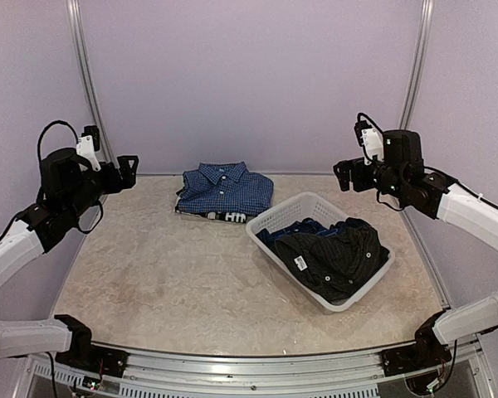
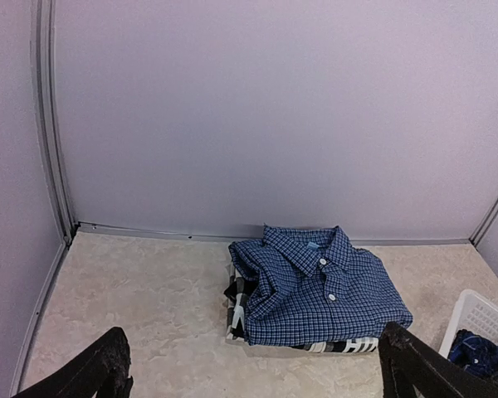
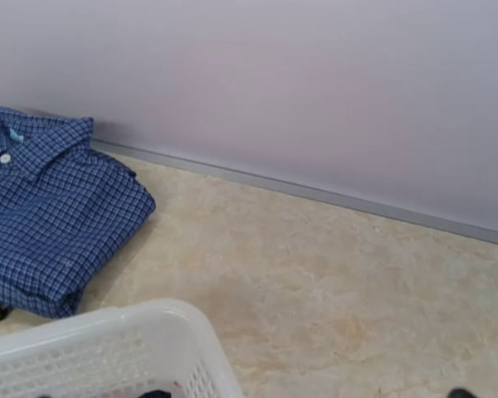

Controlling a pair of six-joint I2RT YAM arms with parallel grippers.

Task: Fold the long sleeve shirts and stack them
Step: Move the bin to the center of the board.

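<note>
**Left arm.** Raised at 9 o'clock of the bench [image 1: 166,274], elbow bent, wrist level and aimed towards the middle. Left claw [image 1: 126,172]: fingers [image 2: 95,369] spread wide apart, holding nothing, touching nothing, well above the surface.

**Right arm.** Raised at 3 o'clock, mirror pose, wrist turned inward. Right claw [image 1: 343,176]: spread wide, empty, clear of everything; it hangs above the right part of the basket.

**Blue checked shirt** [image 1: 226,189]. Folded, collar up and buttoned, at 12 o'clock near the back wall. It lies on top of a black-and-white cloth [image 1: 228,216] whose edge shows at the shirt's near side.

**Basket** [image 1: 315,203]. White plastic lattice, set slantwise at 3 to 4 o'clock, just beside the folded pile.

**Black pinstriped shirt** [image 1: 336,253]. Crumpled in the basket, uppermost, spilling over the right-hand rim.

**Dark blue shirt** [image 1: 303,230]. Crumpled in the basket, partly under the black one.
</note>
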